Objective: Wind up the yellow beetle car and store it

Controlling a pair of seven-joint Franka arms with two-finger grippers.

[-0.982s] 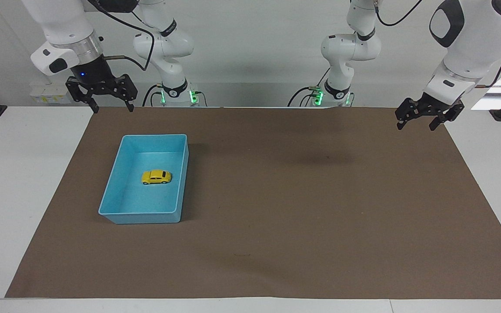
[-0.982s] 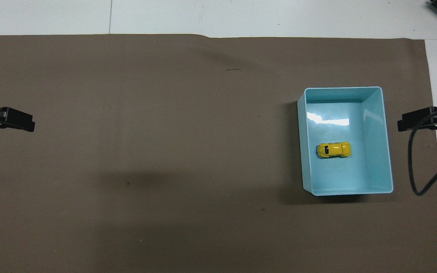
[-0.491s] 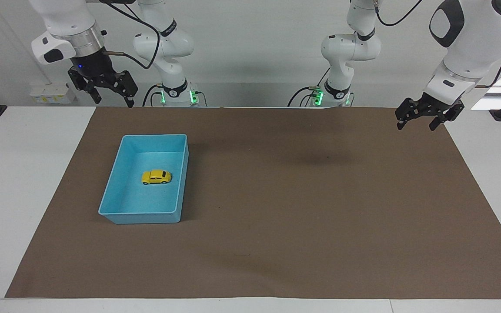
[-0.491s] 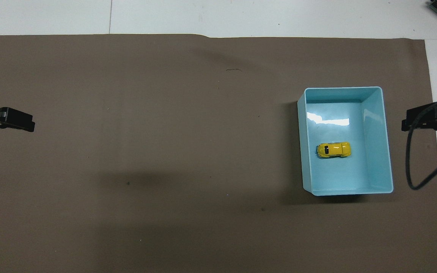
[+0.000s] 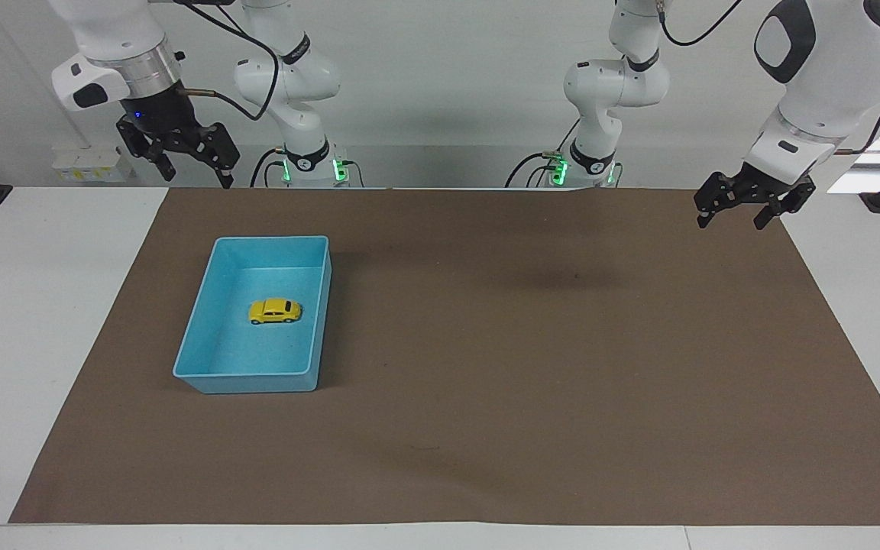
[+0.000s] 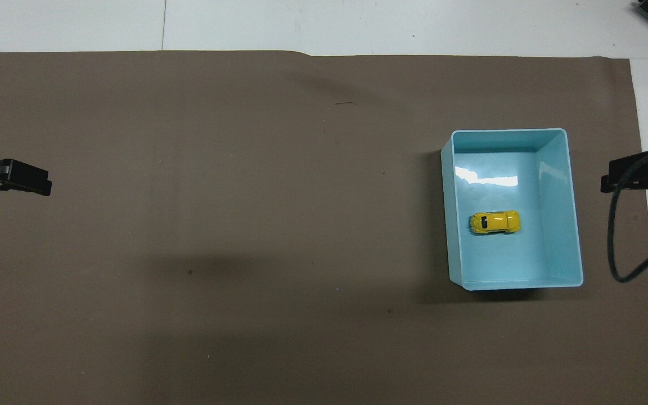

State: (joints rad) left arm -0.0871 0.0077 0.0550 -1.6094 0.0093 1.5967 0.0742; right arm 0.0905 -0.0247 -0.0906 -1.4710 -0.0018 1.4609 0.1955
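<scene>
The car (image 5: 275,311) rests on its wheels on the floor of the blue tray (image 5: 203,374), which sits on the brown mat (image 5: 532,382) toward the right arm's end of the bench (image 5: 27,305). The right gripper (image 5: 189,168) hangs raised over the middle of the mat's edge at the tray's end, jaws open and empty. The left gripper (image 5: 732,213) waits raised over the middle of the mat's edge at the left arm's end, jaws likewise open and empty. The car appears stored, so the remaining hazards are probably small. If the spring is wound, the car may roll against a tray wall. Any further descent by the right gripper toward the tray risks clipping the rim and shifting the tray.
</scene>
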